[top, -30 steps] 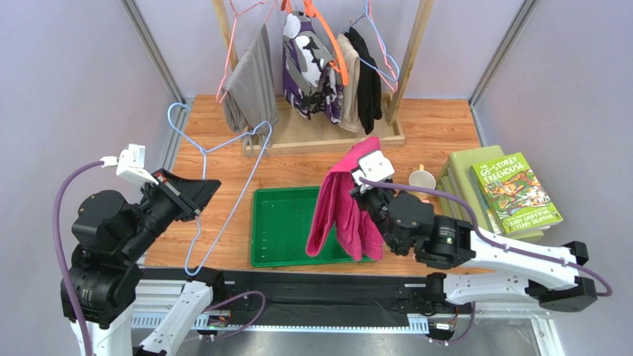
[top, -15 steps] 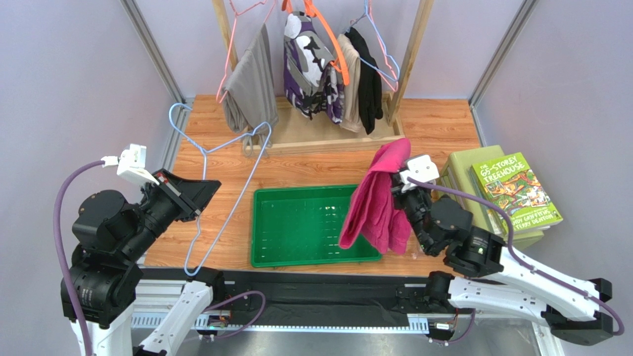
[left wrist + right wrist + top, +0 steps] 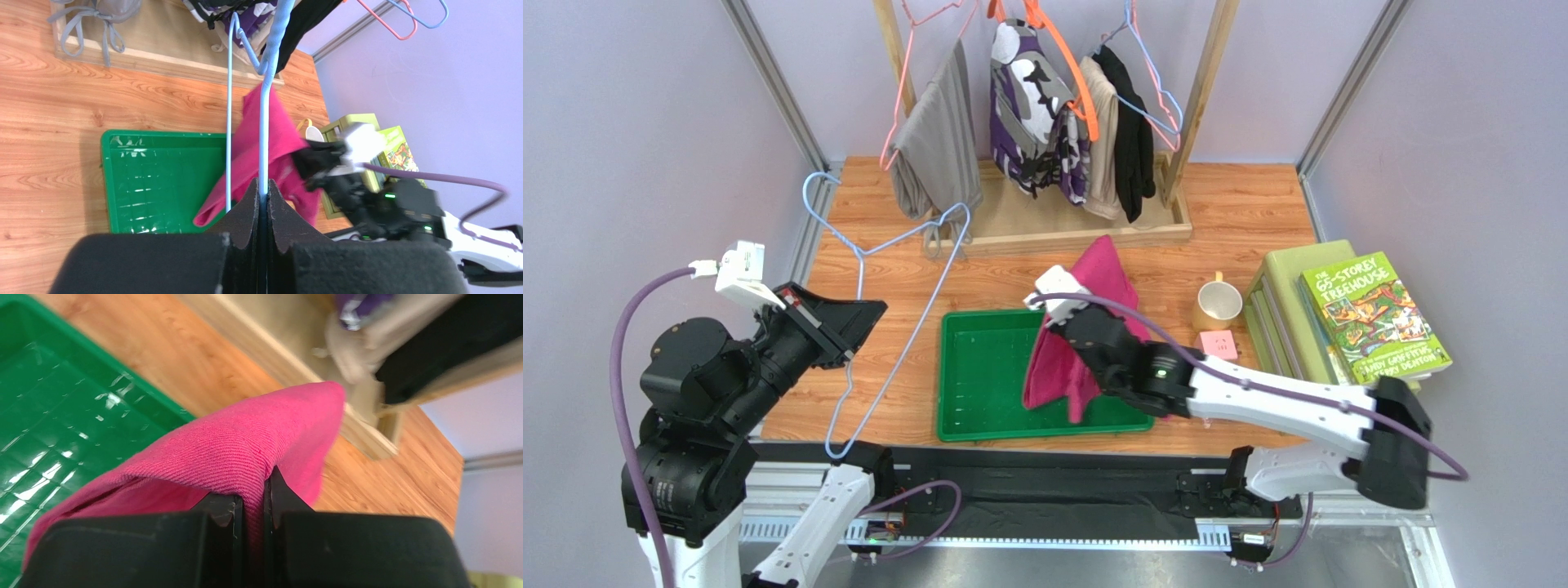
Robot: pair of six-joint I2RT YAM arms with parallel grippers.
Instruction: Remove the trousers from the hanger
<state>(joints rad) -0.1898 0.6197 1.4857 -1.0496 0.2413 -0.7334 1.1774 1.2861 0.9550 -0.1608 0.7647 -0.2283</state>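
the arms (image 3: 1271, 410) have white links and bulky black joints. a purple cable (image 3: 614, 368) runs along each. white blocks (image 3: 744, 272) cap the wrists; fingers (image 3: 245, 211) are matte black.

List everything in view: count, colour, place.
trousers: one, magenta, hanging over the tray's right half
hanger: one, light blue, bare, left of the tray
tray: one, green, centre
rack: one, wooden, at the back
hung garments: four, grey, purple-white, beige, black, on the rack
mug: one, pale, right of the tray
small block with socket slots: one, pink, beside the mug
book: one, on an olive box, far right
left gripper: shut on the hanger
right gripper: shut on the trousers
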